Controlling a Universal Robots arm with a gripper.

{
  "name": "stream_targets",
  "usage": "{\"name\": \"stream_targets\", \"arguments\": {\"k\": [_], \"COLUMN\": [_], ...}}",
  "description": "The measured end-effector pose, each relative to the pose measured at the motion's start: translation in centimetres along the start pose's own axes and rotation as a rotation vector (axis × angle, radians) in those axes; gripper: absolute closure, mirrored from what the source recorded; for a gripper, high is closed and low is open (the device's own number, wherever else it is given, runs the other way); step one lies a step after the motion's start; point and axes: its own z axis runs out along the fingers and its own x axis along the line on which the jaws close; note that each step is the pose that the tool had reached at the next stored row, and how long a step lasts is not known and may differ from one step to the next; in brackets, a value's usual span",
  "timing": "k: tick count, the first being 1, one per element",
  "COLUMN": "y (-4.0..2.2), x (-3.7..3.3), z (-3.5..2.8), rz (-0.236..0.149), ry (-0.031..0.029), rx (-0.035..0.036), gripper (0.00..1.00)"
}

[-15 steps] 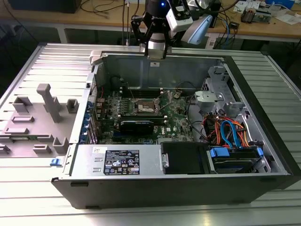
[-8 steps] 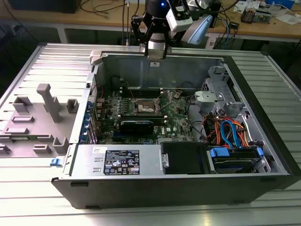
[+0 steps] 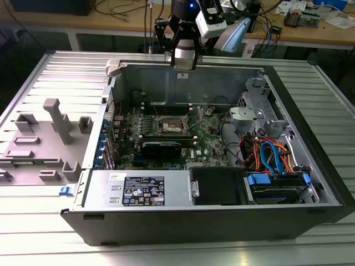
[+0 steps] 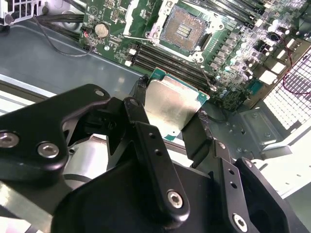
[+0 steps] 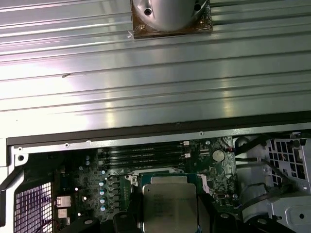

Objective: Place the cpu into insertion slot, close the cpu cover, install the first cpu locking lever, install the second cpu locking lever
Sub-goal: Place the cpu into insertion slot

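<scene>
Two black fingers [image 4: 197, 133] clamp the cpu [image 4: 170, 110] by opposite edges. The gripper [image 4: 170, 104] is pinching the chip with its silvery lid facing the camera, and I'd judge the edge hold is there to leave the underside free to go down into a recess.

In the exterior view the gripper hangs high at twelve o'clock over the open computer case [image 3: 310, 166], right above its far wall. The insertion slot [image 3: 171, 126] sits down on the green motherboard [image 3: 208, 141] toward six o'clock from the gripper, well apart from it. So the chip is up in the air and not seated.

In the second wrist view the slot lies open, its dark contact field bare inside the silver rim, which looks ready to receive. The long memory slots [image 4: 165, 63] run just beside it.

I can't pick out the cpu cover for certain.

The case lies on its side on the ribbed metal worktop [image 3: 166, 252], so the board faces up for a drop from above.
</scene>
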Motion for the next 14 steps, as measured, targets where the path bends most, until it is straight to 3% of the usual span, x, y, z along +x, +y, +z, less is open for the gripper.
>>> {"name": "stream_targets", "arguments": {"k": [5,14], "y": [-0.01,-0.03], "x": [0.00,0.00], "z": [0.03,0.03], "rz": [0.038,0.043], "ry": [-0.0034,-0.0038], "rx": [-0.0007,-0.0008], "gripper": [0.45,0.45]}}
